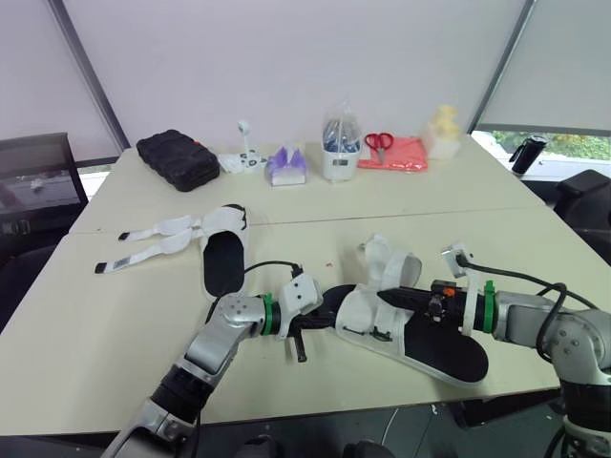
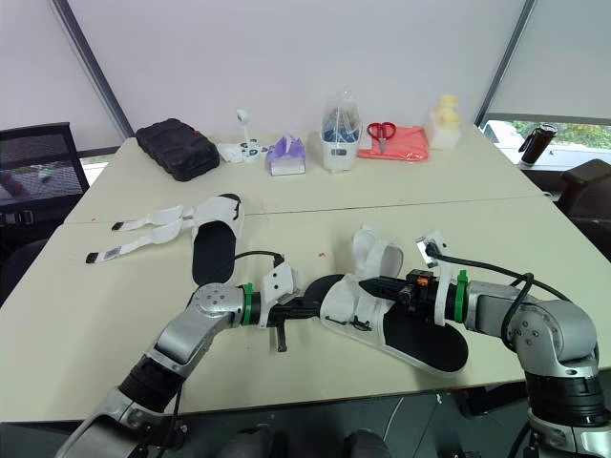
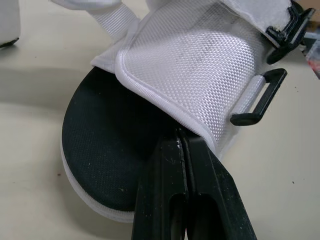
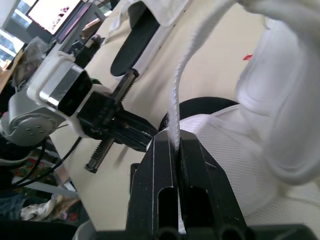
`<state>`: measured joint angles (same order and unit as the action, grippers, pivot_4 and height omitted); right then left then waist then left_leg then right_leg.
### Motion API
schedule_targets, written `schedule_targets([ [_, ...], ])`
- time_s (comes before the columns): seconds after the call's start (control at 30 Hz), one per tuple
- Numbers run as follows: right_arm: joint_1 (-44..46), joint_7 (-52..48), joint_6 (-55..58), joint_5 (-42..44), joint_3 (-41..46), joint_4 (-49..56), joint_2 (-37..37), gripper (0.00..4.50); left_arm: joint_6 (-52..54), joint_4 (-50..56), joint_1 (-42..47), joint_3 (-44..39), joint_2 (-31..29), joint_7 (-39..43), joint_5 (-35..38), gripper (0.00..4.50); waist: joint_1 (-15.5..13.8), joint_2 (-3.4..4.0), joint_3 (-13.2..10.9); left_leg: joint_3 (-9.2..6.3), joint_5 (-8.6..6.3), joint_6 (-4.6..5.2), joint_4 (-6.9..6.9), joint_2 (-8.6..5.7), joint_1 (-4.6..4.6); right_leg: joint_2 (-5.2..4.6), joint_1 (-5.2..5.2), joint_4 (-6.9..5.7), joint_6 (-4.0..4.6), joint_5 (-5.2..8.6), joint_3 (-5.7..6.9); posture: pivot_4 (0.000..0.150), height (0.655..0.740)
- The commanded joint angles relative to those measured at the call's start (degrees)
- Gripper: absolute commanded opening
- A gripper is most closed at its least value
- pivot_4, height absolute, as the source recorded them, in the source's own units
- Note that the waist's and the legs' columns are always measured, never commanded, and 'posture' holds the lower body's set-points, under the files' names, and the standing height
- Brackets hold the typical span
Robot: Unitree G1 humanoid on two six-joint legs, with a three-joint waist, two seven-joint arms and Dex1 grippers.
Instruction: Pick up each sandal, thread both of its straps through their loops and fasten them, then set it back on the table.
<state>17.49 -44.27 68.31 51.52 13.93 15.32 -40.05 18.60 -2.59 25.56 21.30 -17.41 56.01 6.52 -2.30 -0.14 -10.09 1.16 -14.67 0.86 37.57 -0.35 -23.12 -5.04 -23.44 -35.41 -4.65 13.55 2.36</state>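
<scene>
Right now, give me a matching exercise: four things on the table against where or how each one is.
Things
1. near sandal
2. far sandal
3. scissors
4. black case

Place or state
A. lying on the pink cloth
B. at the left end of the far row
C. pinched by the left gripper and the right gripper
D. lying free, straps spread open

Pairs: 1-C, 2-D, 3-A, 4-B

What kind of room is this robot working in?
Probably an office or meeting room: pale tables pushed together, a black office chair at one side, and roller blinds over large windows.
</scene>
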Motion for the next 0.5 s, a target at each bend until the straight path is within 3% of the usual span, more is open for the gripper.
schedule_targets([
  [0.03, -1.4, -2.8, -2.3, -0.5, -1.9, 4.1, -3.1, 0.07, 2.4, -0.7, -1.7, 3.8, 0.1, 2.0, -0.2, 0.0, 0.0, 0.01, 0.0, 0.0, 0.0, 0.0, 0.0, 0.0, -0.01, 0.0, 0.0, 0.01, 0.0, 0.0, 0.0, 0.15, 0.74],
  [0.3, -4.1, -7.6, -8.4, -3.4, -5.6, 6.9, -8.3, 0.07, 3.5, -0.2, -2.4, 3.7, 0.5, 1.8, 0.1, 0.0, -0.1, -0.02, 0.0, -0.02, -0.01, 0.02, 0.13, -0.03, -0.06, -0.01, 0.05, 0.09, 0.02, 0.02, 0.0, 0.15, 0.74],
  [0.5, -4.4, -8.3, -14.0, -5.9, -4.9, 4.6, -8.1, 0.07, 3.1, -0.9, -2.0, 4.1, 1.1, 2.2, 0.0, 0.0, -0.1, -0.03, 0.1, -0.02, -0.04, 0.06, 0.21, -0.03, -0.08, -0.02, 0.08, 0.13, 0.07, 0.05, 0.0, 0.15, 0.74],
])
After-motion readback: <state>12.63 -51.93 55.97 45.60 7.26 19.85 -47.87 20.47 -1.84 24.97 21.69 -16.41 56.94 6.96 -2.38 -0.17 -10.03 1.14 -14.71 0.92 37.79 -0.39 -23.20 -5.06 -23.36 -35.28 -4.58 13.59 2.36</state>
